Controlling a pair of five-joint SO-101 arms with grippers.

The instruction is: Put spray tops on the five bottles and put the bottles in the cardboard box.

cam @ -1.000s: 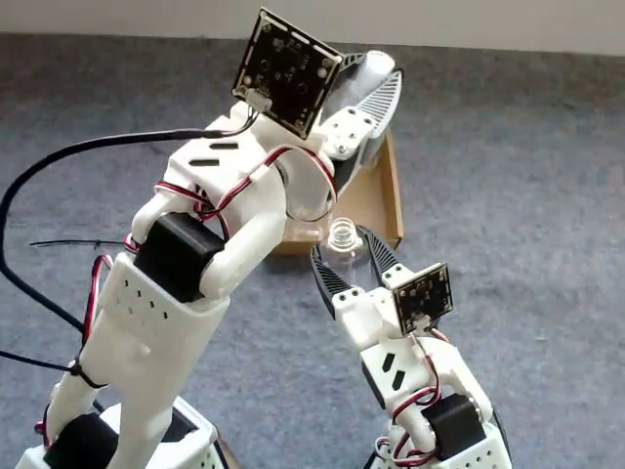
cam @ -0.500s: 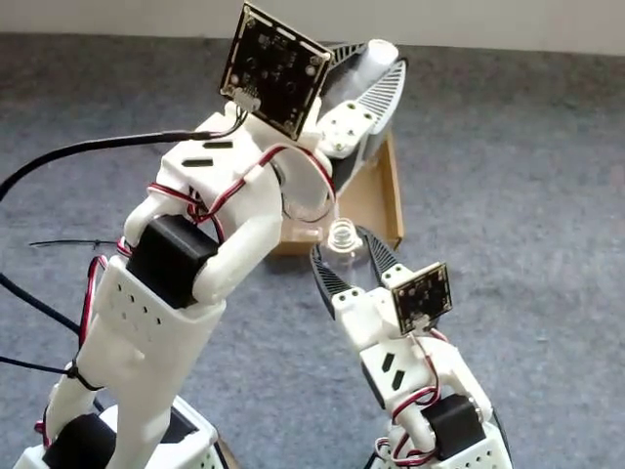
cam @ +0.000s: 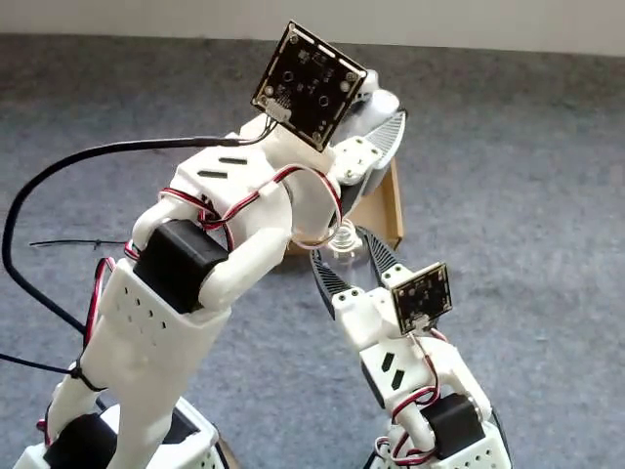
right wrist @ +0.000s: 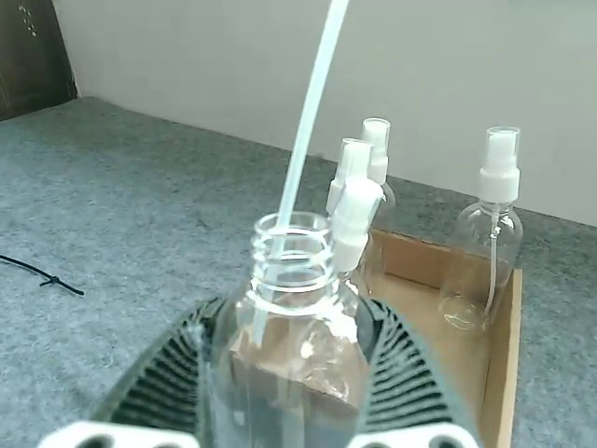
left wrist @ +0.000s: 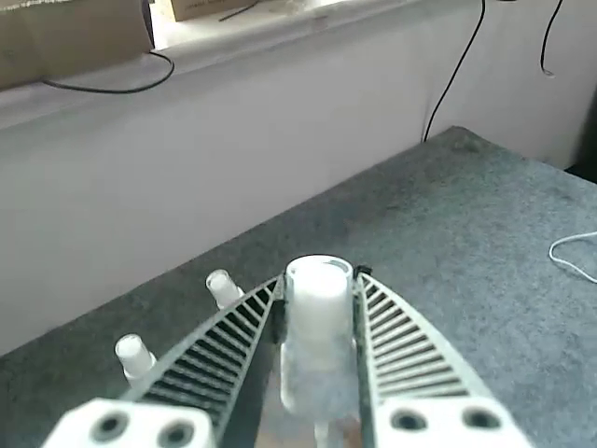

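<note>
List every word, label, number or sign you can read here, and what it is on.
None can be read.
Left arm's camera board: tiny marks, too small to read.
Bottle in the right gripper: clear, no label shows.
Spray top in the left gripper: plain white.
Cardboard box: no print shows.

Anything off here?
One leaning spray top behind the held bottle, over the cardboard box: tilted sideways while neighbouring tops stand upright. Its bottle is hidden, so tipped or just crooked, cannot tell. The gripped spray top has its dip tube entering the held bottle's neck normally.
</note>
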